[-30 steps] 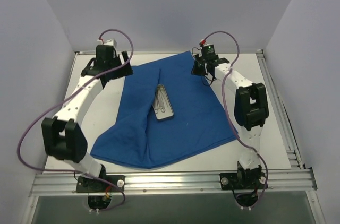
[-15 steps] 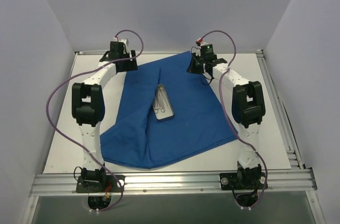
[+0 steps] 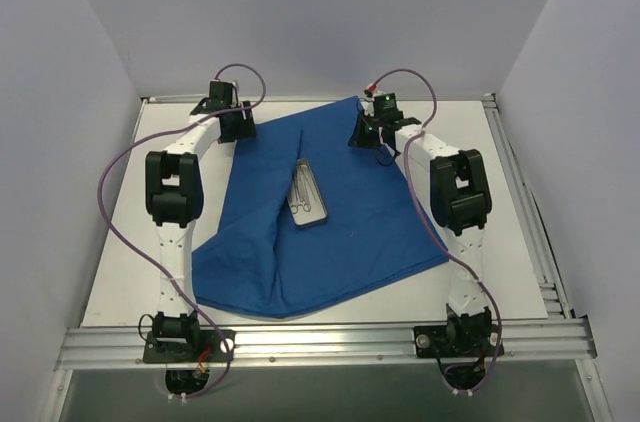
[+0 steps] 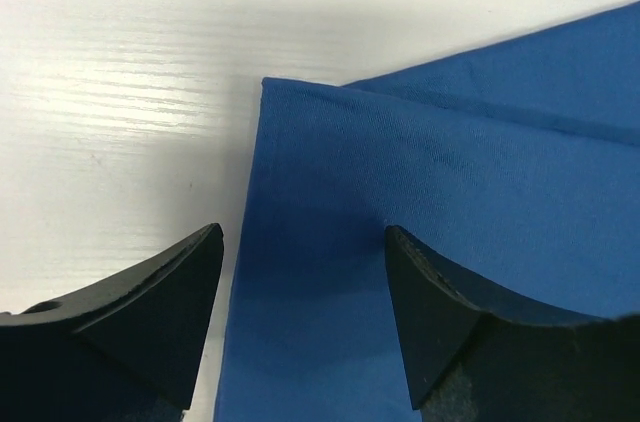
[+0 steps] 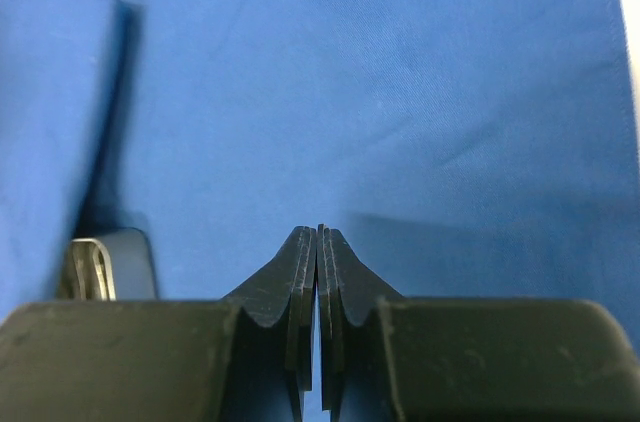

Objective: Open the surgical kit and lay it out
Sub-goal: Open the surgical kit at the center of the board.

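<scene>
Expecting a limp, light royal-blue cloth wrap (image 3: 360, 217), pinch its corner inside your left gripper's (image 4: 302, 242) parted jaws. Your right gripper (image 5: 318, 234) is pressed together.

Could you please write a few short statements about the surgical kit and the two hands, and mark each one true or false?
1. The small tray lies on the blue cloth. True.
2. The left hand is shut. False: it is open and straddles the cloth's edge near a corner.
3. The right hand is shut. True.
4. The tray is empty. False: thin metal instruments lie in it.
5. The cloth is a tight bundle. False: it lies spread over the table.
</scene>
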Controlling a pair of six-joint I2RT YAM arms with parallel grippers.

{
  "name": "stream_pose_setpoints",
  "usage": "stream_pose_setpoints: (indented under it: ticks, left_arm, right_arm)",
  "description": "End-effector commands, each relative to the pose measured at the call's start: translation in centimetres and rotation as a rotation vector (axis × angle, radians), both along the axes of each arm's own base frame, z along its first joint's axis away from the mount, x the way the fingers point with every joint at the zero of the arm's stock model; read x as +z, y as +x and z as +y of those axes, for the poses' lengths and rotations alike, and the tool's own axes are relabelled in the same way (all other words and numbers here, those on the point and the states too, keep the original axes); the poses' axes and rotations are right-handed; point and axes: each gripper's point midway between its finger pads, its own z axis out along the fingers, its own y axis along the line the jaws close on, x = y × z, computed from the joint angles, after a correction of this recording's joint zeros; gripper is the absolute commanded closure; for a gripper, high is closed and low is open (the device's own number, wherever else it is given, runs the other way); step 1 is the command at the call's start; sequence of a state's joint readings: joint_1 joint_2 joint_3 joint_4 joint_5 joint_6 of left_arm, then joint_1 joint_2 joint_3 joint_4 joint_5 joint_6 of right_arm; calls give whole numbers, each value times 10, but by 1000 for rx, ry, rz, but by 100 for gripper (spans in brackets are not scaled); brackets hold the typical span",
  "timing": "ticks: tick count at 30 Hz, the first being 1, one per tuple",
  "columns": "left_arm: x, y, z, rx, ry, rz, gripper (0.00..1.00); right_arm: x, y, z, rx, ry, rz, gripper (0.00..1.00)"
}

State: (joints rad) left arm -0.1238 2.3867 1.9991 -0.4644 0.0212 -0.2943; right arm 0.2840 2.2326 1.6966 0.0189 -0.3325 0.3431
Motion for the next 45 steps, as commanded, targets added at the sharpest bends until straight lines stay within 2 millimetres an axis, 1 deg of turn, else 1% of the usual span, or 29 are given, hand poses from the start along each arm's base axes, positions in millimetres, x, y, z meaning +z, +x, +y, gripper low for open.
stream_pose_setpoints:
  ticks: [1, 4, 5, 8, 10, 11, 12, 13, 14, 15, 18, 19, 20, 21, 22, 23, 24, 26, 27, 29, 30, 32, 33, 37, 40, 41, 42, 44, 45]
  left_arm:
    - [-1, 0, -1, 30, -21, 33, 26]
    - [-6, -5, -1, 53, -35, 56, 30]
    - [-11, -8, -2, 61, -42, 68, 32]
    - [-13, -10, -3, 64, -51, 74, 33]
    - [-11, -9, -2, 63, -50, 65, 37]
    - [-14, -12, -2, 63, -47, 69, 39]
    - [-13, -13, -1, 64, -47, 66, 42]
    - [-7, -12, -1, 66, -49, 48, 44]
    - [-6, -14, 1, 72, -44, 46, 46]
    - [-3, -16, 1, 73, -40, 44, 48]
    - [5, -16, 7, 89, -19, 28, 50]
    - [6, -18, 9, 94, -16, 32, 61]
    - [6, -18, 9, 94, -18, 34, 69]
    - [8, -18, 9, 92, -20, 30, 75]
    - [9, -18, 10, 95, -21, 33, 89]
    - [10, -19, 11, 99, -18, 35, 95]
    - [11, -20, 12, 106, -8, 38, 98]
    - [15, -20, 16, 115, 2, 30, 98]
    - [24, -20, 18, 123, 8, 11, 98]
    - [32, -20, 20, 127, 16, -9, 98]
    - [43, -19, 21, 133, 19, -30, 98]
    - [54, -20, 28, 159, 43, -45, 98]
    - [65, -21, 31, 171, 52, -64, 98]
    - [92, -28, 51, 238, 106, -89, 98]
    - [103, -35, 79, 306, 154, -80, 98]
    - [104, -36, 91, 334, 171, -73, 98]
    - [104, -39, 111, 371, 178, -52, 98]
    - [100, -42, 131, 401, 176, -23, 98]
    - [93, -45, 159, 446, 178, 15, 98]
  right_arm:
    - [17, 10, 10, 16, 29, -43, 100]
    - [12, 11, 9, 4, 28, -35, 100]
    - [10, 11, 8, -3, 27, -29, 100]
    - [2, 11, 10, -4, 37, -9, 100]
    - [-4, 12, 10, -20, 39, 12, 100]
    - [-7, 12, 10, -22, 38, 22, 100]
    - [-15, 12, 10, -26, 35, 38, 100]
    - [-14, 15, 11, -36, 42, 37, 100]
    - [-21, 12, 7, -53, 25, 67, 100]
    - [-31, 10, 5, -70, 19, 99, 100]
    - [-41, 12, -2, -118, 4, 121, 100]
    - [-44, 12, -6, -143, 1, 134, 100]
    - [-45, 13, -8, -156, -2, 140, 100]
    - [-52, 11, -15, -185, -25, 160, 100]
    - [-55, 11, -20, -211, -29, 172, 100]
    - [-57, 11, -25, -231, -40, 179, 100]
    - [-59, 10, -31, -252, -54, 185, 100]
    - [-62, 10, -40, -280, -63, 196, 100]
    - [-64, 9, -44, -291, -70, 206, 100]
    - [-68, 9, -49, -307, -82, 215, 100]
    - [-69, 8, -52, -323, -93, 227, 100]
    - [-73, 7, -59, -358, -124, 236, 100]
    - [-75, 5, -62, -376, -129, 247, 100]
    - [-80, 4, -73, -429, -147, 269, 100]
    - [-85, 4, -77, -449, -144, 290, 100]
    - [-89, 1, -79, -455, -153, 305, 100]
    - [-90, 1, -81, -461, -154, 310, 100]
    - [-93, -1, -85, -480, -161, 330, 100]
    - [-94, -1, -89, -491, -167, 330, 100]
